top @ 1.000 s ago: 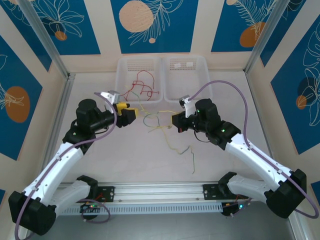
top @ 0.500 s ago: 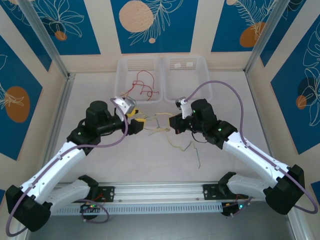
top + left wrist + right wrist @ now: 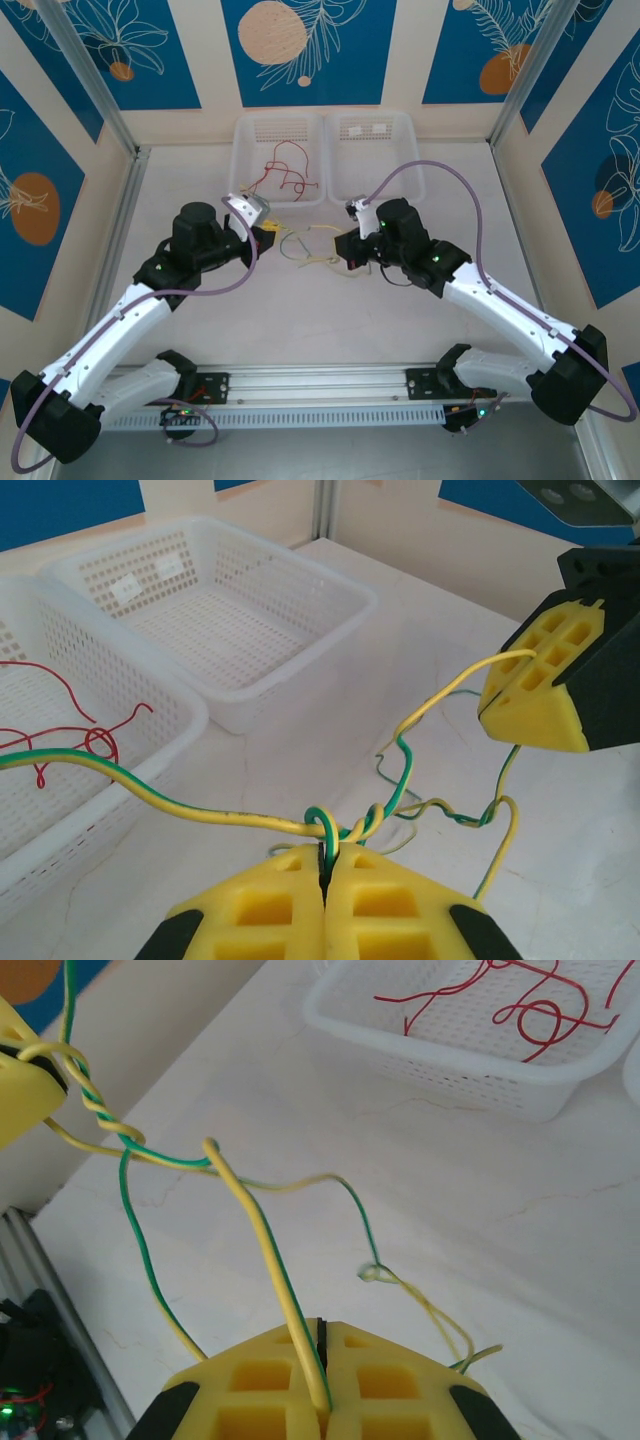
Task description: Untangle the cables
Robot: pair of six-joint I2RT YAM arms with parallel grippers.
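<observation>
1. Since a second ago both arms have closed in toward each other just in front of the left basket (image 3: 237, 150). The loose tail of the yellow-green cables (image 3: 310, 245), which trailed far out from the basket toward the robot bases, has now swung in under the right gripper.
2. The left gripper (image 3: 325, 865) has its pads pressed together on the yellow-green cables (image 3: 400, 770), with a tight twist sitting right at its tips.
3. The right gripper (image 3: 322, 1360) is likewise clamped on a yellow strand of the same bundle (image 3: 250, 1210).
4. The red cables (image 3: 285, 175) lie inside the left basket, apart from the held bundle.
5. The bundle's long axis runs from gripper to gripper, roughly along the basket's front wall, sagging in slack loops above the worktop (image 3: 300, 320).
6. The twist lies at the left gripper, well away from the right gripper, so the left arm is nearer the knot. Judging from this, the coming move turns on the left gripper letting go of the cables.
</observation>
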